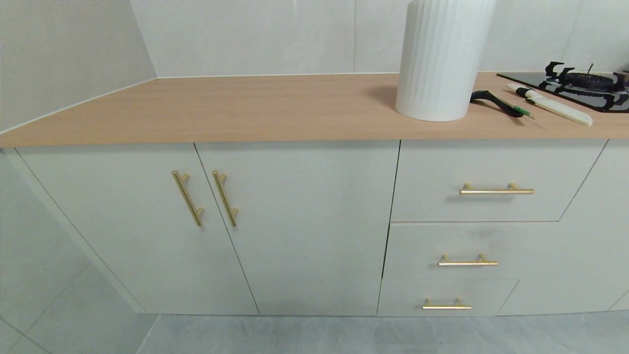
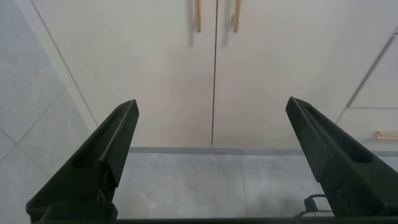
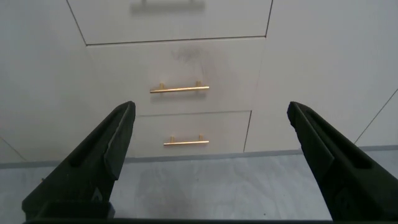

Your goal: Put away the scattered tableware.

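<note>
White ribbed canister (image 1: 442, 59), black-handled utensil (image 1: 493, 98) and pale knife (image 1: 553, 104) lying just beside

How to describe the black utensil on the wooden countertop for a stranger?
Find the tall white ribbed container on the wooden countertop. At its base, toward the black gas stove, lies the black curved utensil. Its neighbour, a long flat utensil, is cream-coloured.

Wooden tabletop (image 1: 221, 108), bearing a white ribbed canister (image 1: 442, 59) toward the right; just beside it a black-handled utensil (image 1: 493, 99), then a white knife (image 1: 553, 105); black hob (image 1: 585, 79) at far right.
</note>
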